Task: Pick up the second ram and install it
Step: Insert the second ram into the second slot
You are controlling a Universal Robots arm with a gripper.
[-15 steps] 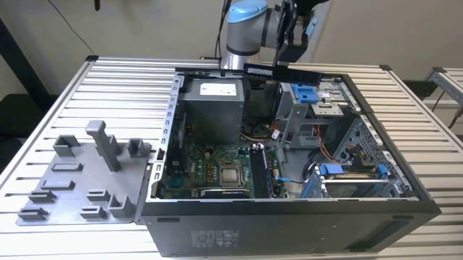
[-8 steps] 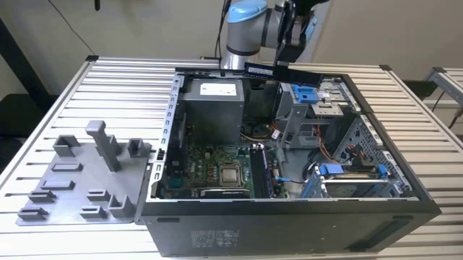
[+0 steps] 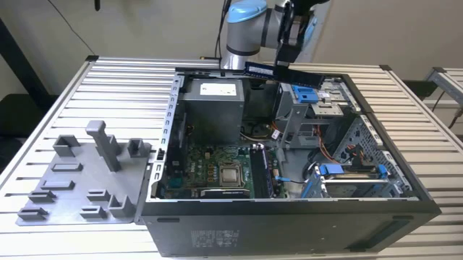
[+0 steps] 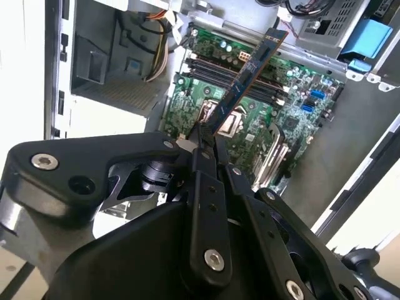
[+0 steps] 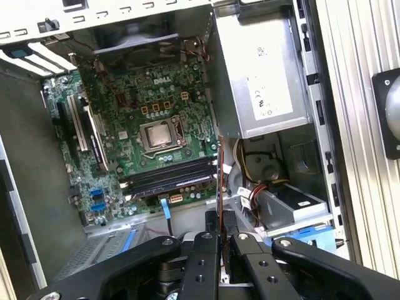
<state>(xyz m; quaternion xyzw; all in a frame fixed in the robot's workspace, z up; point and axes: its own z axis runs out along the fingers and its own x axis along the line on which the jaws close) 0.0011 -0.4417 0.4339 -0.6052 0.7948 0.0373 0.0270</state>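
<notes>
Second ram (image 3: 289,75): a thin dark memory stick carried high over the back rim of the open computer case (image 3: 289,227), well apart from the motherboard (image 3: 217,168) on the case floor.
Gripper (image 3: 283,60): pressed together on the stick, one finger on each flat face. In the second wrist view the fingers (image 4: 200,162) close on its near part and the rest of the board runs out beyond them.
Hold: from these views you cannot quite tell whether the pinch sits at mid-length or nearer one end.
Long axis: in the exterior view it lies close to level, dipping a little toward the exterior view's right. The board stands on edge, its faces upright between the fingers.
Heading: in the first wrist view you see the stick edge-on, a thin line that crosses the memory slots (image 5: 169,178) rather than lying along them. Judge it out of line with them for now.
Handling: reckon it light and stiff but brittle, a board that snaps or cracks a chip sooner than it bends.
Where to take it: by the flat faces near the top edge, keeping you off the contact edge that must enter the slot.
Slip: the faces look smooth, so a narrow pinch may let the stick pivot under any side push.
Surroundings: the grey power supply (image 3: 213,108) sits in the case below the stick. A grey fixture tray (image 3: 72,179) with upright posts lies on the slatted table (image 3: 123,81), at the exterior view's left of the case.
</notes>
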